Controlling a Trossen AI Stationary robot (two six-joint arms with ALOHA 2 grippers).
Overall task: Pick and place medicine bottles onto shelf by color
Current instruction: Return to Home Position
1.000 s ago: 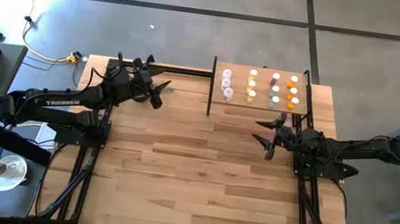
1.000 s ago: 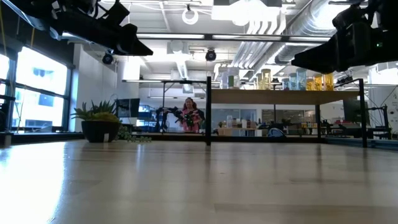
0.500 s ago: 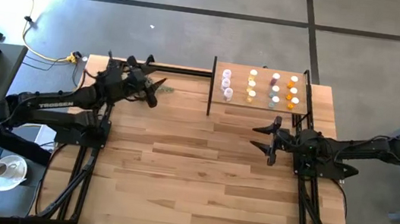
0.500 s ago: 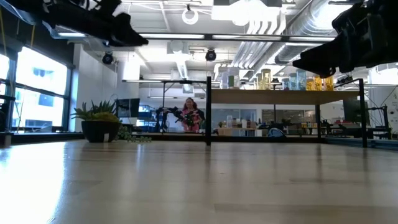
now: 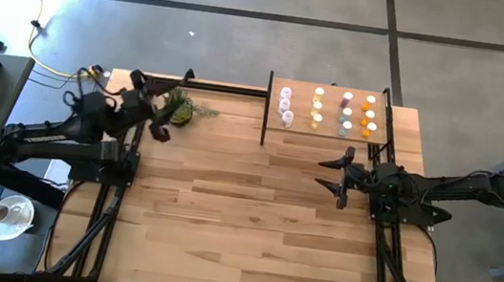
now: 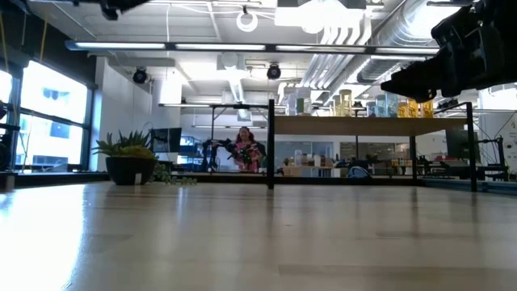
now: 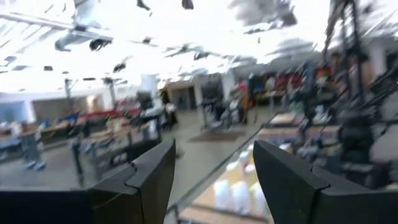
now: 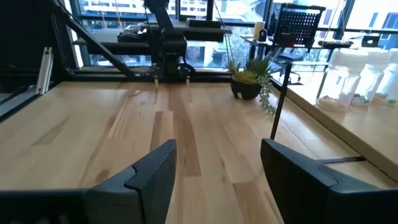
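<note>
Left gripper (image 5: 153, 110), fingers wide and empty, has pulled back to 10 o'clock, off the small potted green plant (image 5: 181, 105). Right gripper (image 5: 334, 175), also wide and empty, sits at 3 o'clock. White-capped medicine bottles (image 5: 317, 106) stand in colour columns on the pale-wood black-framed shelf (image 5: 303, 89) at 1 o'clock. Sorting looks done.

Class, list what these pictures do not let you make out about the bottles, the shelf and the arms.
- High view: the medicine bottles on the shelf are too small to read labels or settle the paler tints.
- Low view: the shelf is seen edge-on, so front bottles hide those behind; the left arm is cut off by the top edge.
- Left wrist view: blur leaves the bottles as pale blobs.
- Right wrist view: the picture's edge cuts off most bottles.
</note>
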